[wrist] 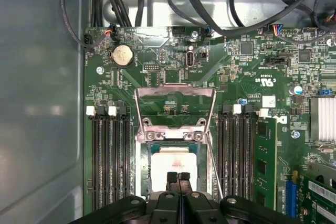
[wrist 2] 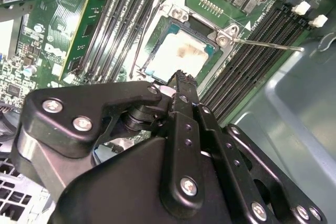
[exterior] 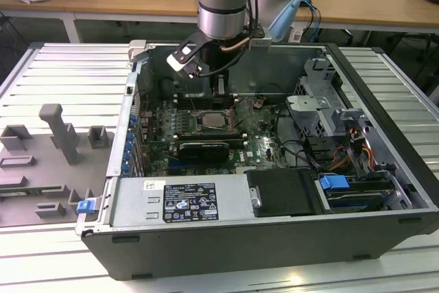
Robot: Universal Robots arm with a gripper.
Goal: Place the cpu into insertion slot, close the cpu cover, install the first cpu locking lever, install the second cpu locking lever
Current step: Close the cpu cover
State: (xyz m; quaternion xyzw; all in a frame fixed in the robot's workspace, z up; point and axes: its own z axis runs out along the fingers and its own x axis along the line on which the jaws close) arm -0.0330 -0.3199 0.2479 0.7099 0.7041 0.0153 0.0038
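While the arm reaches into the open computer case (exterior: 288, 245) in the exterior view, its gripper (exterior: 220, 90) hangs just above the cpu (exterior: 215, 120) on the green board (exterior: 264, 147). In the first wrist view the chip lies seated in the insertion slot (wrist: 142, 167), with the cpu cover (wrist: 176, 92) tipped open beyond it. The fingertips (wrist: 171, 178) are pressed together on nothing. The second wrist view shows the closed, empty tips over the chip's edge, and a thin locking lever (wrist 2: 268, 44) angles away from the socket's corner.

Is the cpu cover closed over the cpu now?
No, in the first wrist view the cpu cover stands open and the cpu lies uncovered in the insertion slot.
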